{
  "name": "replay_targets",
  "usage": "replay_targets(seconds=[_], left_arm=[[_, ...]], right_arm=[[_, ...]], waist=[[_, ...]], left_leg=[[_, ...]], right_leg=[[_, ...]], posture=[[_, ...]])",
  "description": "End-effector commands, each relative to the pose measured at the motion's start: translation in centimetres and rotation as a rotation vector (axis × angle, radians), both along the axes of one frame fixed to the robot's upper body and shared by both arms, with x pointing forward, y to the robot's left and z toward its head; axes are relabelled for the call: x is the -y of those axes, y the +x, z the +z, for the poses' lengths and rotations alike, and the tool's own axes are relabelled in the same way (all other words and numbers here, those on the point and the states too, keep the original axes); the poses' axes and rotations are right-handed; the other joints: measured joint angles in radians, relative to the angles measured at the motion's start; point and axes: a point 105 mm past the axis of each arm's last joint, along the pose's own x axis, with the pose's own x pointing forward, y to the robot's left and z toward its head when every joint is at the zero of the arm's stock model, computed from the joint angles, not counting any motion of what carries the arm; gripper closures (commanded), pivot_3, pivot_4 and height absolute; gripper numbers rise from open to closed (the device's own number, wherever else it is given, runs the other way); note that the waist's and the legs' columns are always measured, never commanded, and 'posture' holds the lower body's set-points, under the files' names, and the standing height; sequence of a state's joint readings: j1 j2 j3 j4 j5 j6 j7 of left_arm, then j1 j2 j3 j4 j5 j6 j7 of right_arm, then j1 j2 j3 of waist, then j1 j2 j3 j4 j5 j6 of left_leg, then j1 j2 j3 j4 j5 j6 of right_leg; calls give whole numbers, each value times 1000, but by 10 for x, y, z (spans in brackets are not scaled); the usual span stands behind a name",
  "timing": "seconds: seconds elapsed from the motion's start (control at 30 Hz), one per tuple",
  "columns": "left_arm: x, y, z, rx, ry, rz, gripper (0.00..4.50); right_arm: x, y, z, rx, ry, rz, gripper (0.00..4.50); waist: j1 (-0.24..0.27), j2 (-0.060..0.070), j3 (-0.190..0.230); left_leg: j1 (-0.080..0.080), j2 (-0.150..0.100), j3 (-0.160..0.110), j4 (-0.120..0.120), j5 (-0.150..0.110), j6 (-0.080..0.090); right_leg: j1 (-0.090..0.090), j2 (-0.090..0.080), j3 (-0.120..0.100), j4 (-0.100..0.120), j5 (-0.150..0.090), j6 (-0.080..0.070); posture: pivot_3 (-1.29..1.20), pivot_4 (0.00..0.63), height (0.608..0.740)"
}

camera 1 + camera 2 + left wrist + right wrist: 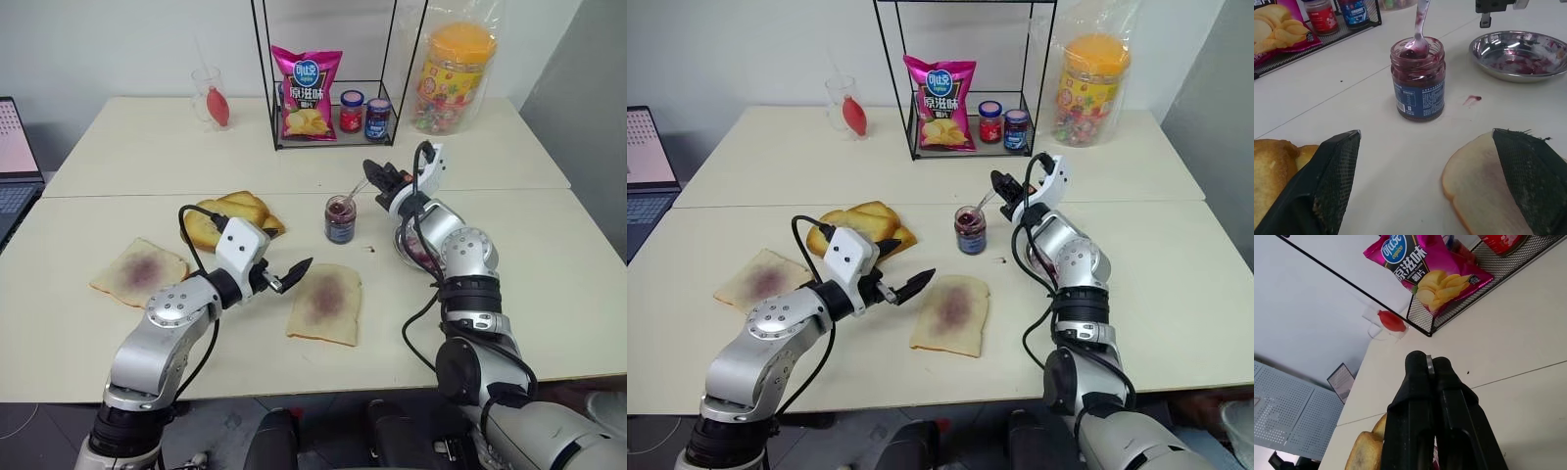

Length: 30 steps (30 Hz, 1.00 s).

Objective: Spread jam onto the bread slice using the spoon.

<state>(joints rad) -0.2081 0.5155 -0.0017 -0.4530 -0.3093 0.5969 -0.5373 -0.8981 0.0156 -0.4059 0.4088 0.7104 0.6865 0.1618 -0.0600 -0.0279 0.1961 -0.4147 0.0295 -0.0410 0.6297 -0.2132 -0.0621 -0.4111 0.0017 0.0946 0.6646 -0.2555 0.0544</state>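
Bright, even indoor light; soft shadows, sharp focus.

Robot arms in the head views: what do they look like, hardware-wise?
Both arms are silver-grey metal with rounded joint housings and black segments between. Loose black cables loop along each forearm. The left hand sits on a white boxy wrist block; its two fingers are black, wedge-shaped, with mesh-textured inner pads. The right hand has matching black fingers.

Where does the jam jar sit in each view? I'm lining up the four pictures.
Left eye view: jam jar, centre, before the wire rack.
Right eye view: same jar, centre.
Left wrist view: upper middle, spoon in it.
Right wrist view: jar almost wholly hidden behind the fingers.
Shared landmark: pink chip bag.
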Motion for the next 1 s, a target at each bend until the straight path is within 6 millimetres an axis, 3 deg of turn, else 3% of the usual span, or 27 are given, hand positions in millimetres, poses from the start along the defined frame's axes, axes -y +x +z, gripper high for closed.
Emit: replay_targets(seconds=[0.03,0.67,0.8,0.9,1.0], left_arm=[[2,1,12,56,-2,-20,0],[4,4,21,89,-20,-56,0],[6,-8,30,121,-51,-146,0],[-4,-19,23,117,1,-173,0],[-20,-37,10,69,66,-192,0]], right_arm=[[3,1,25,60,44,-8,4496],[20,0,36,46,154,-36,4496],[15,-20,59,111,197,67,4496],[11,-37,69,157,187,124,4496],[-2,-60,68,184,103,205,4496]], waist=[[0,0,0],[0,0,0],[0,0,0],[-1,0,0],[-3,0,0]], left_leg=[[0,0,0,0,0,0],[0,0,0,0,0,0],[-2,0,0,0,0,0],[-2,0,0,0,0,0],[-2,1,0,-2,0,0]], right_leg=[[0,0,0,0,0,0],[0,0,0,0,0,0],[-2,0,0,0,0,0],[-2,0,0,0,0,0],[-3,0,0,0,0,-1]], posture=[[0,150,740],[0,150,740],[0,150,740],[0,150,740],[0,150,740]])
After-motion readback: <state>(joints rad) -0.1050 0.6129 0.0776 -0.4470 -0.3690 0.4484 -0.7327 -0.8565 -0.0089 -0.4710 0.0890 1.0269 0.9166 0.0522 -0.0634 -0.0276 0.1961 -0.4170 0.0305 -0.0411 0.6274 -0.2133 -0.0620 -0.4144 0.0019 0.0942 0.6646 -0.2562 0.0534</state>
